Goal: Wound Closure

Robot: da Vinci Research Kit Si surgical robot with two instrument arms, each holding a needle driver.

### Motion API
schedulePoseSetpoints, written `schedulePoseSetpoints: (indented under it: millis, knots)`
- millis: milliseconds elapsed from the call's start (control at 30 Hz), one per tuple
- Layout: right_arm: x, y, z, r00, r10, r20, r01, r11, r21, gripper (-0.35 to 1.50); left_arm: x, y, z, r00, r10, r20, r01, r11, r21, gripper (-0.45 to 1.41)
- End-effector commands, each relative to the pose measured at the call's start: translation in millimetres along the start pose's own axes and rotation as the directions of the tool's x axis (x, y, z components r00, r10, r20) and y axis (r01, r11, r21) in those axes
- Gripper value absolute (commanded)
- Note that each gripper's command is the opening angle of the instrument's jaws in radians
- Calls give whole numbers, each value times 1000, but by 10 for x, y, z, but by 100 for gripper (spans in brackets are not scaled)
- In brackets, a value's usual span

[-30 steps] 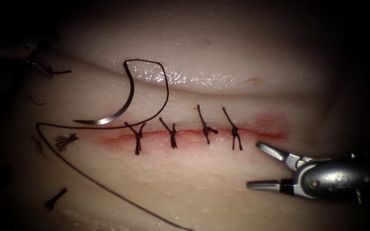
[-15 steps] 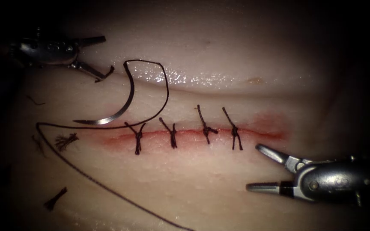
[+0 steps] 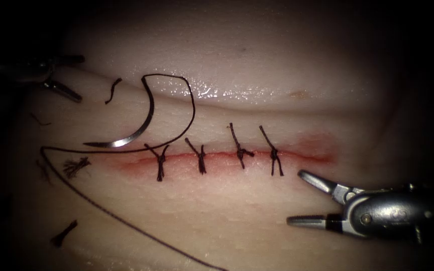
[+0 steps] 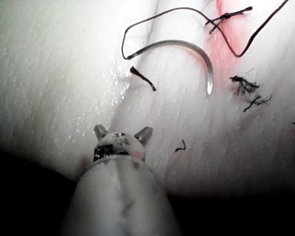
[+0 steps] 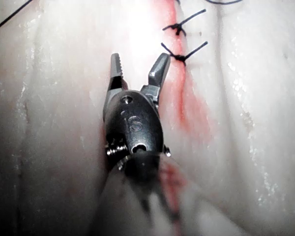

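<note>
The curved needle (image 3: 137, 120) lies loose on the tissue (image 3: 237, 211), not in it, on the far side of the cut (image 3: 227, 156) and above that cut's left end. Its long axis runs steeply from the thread end, up near the glistening fold, down and leftward to the point, which aims left, away from the stitches; the bow of the curve bulges toward the leftmost knotted stitch (image 3: 160, 160). Neither tool holds it.

The thread (image 3: 189, 108) leaves the needle's upper end, arcs over and down, runs left just above the cut, then turns and trails off to the near side of it. Four knotted stitches cross the cut, with red fluid (image 3: 317, 145) staining its right end.

The left tool (image 3: 69, 78) hovers to the upper left of the needle, jaws spread and empty. The right tool (image 3: 300, 198) sits just below the cut's right end, jaws wide apart, grasping nothing.

The left wrist view shows the left tool (image 4: 123, 132) with both short jaws splayed, and a cut end of thread (image 4: 142, 78) lying between it and the needle (image 4: 187, 49). The right wrist view shows the toothed inner face of the right tool (image 5: 137, 66) and the two nearest stitches just beyond its tips.
</note>
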State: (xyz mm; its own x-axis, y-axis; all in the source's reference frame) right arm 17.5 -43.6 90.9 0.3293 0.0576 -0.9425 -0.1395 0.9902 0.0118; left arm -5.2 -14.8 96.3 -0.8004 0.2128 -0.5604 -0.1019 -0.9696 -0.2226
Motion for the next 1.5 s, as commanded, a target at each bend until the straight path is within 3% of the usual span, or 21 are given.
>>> schedulePoseSetpoints:
  millis: [33, 167, 233, 367, 400, 467, 600, 733, 767, 933, 1100, 1233, 1500]
  knots:
    - [-3, -4, 9, 1000, 0, -2, 0, 1000, 1, 128, -2, 1, 5, 1000, 1, 4, -1, 1000, 1, 73]
    - [-2, -4, 11, 1000, 1, 1, -1, 1000, 1, 128, -4, -1, -9, 1000, -6, 13, 6, 1000, -4, 66]
    - [-1, -5, 13, 1000, 2, -2, -2, 1000, 4, 126, -3, -4, -14, 1000, -15, 9, 15, 1000, -4, 52]
    - [1, -4, 14, 1000, 4, -1, -4, 1000, 3, 125, 8, -13, -20, 985, -70, -157, 76, 997, 28, 20]
    - [1, -3, 14, 1000, 10, 0, -10, 1000, 3, 125, 11, -13, -20, 975, -82, -207, 90, 995, 30, 7]
    - [1, -2, 12, 1000, 18, 0, -18, 1000, 4, 123, 17, -10, -21, 949, -98, -298, 109, 994, 21, -45]
    - [1, -2, 6, 999, 40, 4, -40, 999, 9, 113, 26, 6, -21, 891, -134, -435, 142, 990, -14, -45]
    - [1, 1, -2, 998, 52, 23, -52, 999, -7, 66, 40, 19, -22, 872, -148, -466, 157, 987, -20, -45]
    - [1, 2, -4, 998, 53, 34, -52, 999, -14, 63, 43, 21, -23, 868, -163, -469, 168, 985, -32, -45]
    - [1, 10, -12, 995, 69, 77, -65, 996, -53, 57, 68, 28, -32, 850, -254, -463, 246, 966, -78, -42]
    - [2, 17, -17, 994, 79, 74, -75, 996, -49, 74, 98, 35, -40, 852, -306, -425, 298, 950, -88, -3]
    - [2, 17, -20, 994, 78, 73, -75, 996, -46, 74, 111, 42, -39, 875, -317, -366, 299, 948, -108, 19]
    - [2, 20, -27, 992, 94, 80, -90, 995, -47, 71, 113, 56, -26, 891, -365, -271, 335, 930, -152, 27]
